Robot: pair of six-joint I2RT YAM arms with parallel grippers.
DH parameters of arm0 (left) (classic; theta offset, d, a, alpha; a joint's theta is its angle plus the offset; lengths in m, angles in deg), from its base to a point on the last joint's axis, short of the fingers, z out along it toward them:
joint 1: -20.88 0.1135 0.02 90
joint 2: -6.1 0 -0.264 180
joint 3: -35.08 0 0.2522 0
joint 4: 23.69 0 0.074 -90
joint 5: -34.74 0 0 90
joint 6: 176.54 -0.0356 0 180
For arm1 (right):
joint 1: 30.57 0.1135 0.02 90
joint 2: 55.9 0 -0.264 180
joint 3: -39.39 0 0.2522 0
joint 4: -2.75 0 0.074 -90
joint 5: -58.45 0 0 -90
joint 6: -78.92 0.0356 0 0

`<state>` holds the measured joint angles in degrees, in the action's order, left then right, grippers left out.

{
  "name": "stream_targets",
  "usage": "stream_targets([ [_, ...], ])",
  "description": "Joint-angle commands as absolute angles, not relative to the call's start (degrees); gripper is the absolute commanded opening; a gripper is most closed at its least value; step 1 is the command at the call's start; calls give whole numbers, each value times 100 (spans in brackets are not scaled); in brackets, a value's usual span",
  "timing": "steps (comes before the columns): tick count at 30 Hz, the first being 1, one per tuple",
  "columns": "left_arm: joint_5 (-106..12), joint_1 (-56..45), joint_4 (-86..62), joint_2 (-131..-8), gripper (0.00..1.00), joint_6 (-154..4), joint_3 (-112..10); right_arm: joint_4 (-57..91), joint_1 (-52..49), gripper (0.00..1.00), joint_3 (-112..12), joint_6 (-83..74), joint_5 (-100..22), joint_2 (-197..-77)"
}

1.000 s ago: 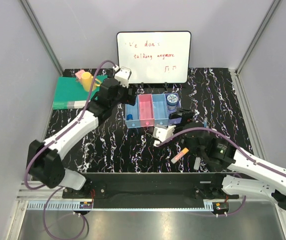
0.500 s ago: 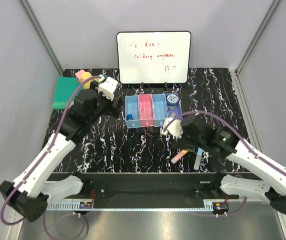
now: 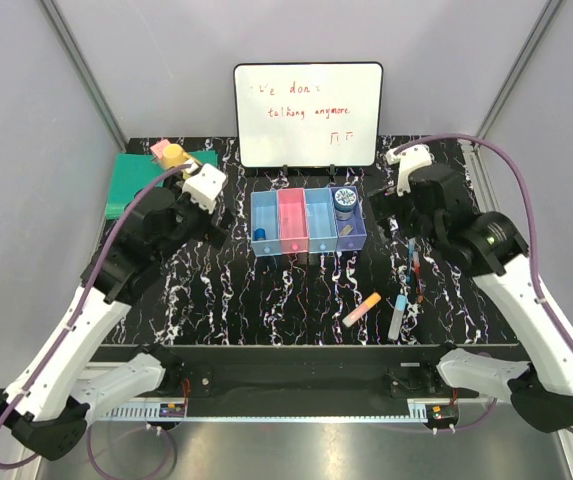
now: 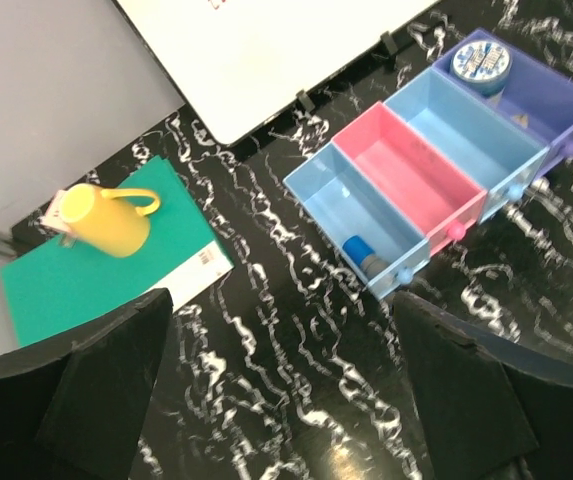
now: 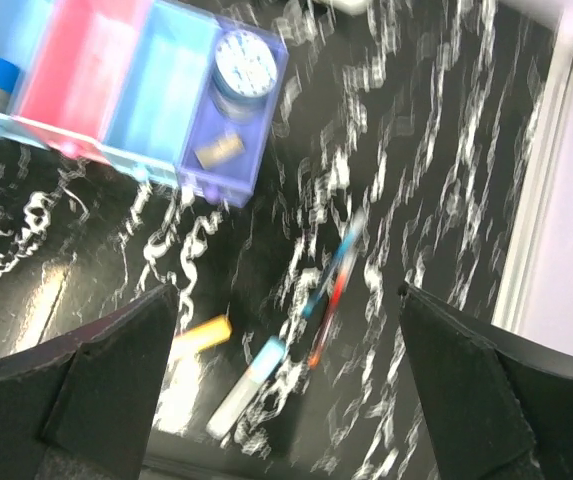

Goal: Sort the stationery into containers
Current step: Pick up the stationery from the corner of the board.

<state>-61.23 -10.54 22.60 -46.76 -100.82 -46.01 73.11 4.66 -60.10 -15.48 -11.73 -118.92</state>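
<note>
Row of four joined translucent plastic bins (image 3: 308, 223) (blue, pink, blue, purple) sits mid-table before whiteboard (image 3: 307, 114). Blue-capped marker (image 4: 367, 255) lies in left blue bin; round blue-white patterned roll (image 3: 344, 201) and small tan block (image 5: 216, 149) in purple bin. Orange-pink marker (image 3: 360, 309), blue-capped pale marker (image 3: 396, 317) and thin pens (image 3: 414, 265) lie on black marbled table (image 3: 226, 290), right of bins. Left gripper (image 4: 276, 400) fingers spread, empty. Right gripper (image 5: 286, 400) fingers spread, empty. Yellow mug (image 4: 106, 218) on green book (image 4: 96, 275).
</note>
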Motion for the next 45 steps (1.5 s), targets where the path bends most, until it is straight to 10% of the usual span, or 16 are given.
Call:
stream_targets([
  [1,-6334,-1076,2540,-4365,99,-10701,-4943,7953,-251,100,-6059,-300,-1526,-12243],
  [14,-6177,-1076,2593,-4171,99,-10737,-4697,7900,-2406,100,-6033,712,-4946,-12920],
  [45,-5798,-1076,2637,-3916,99,-10939,-4223,6511,-930,100,-2966,-5623,-4824,-12648],
])
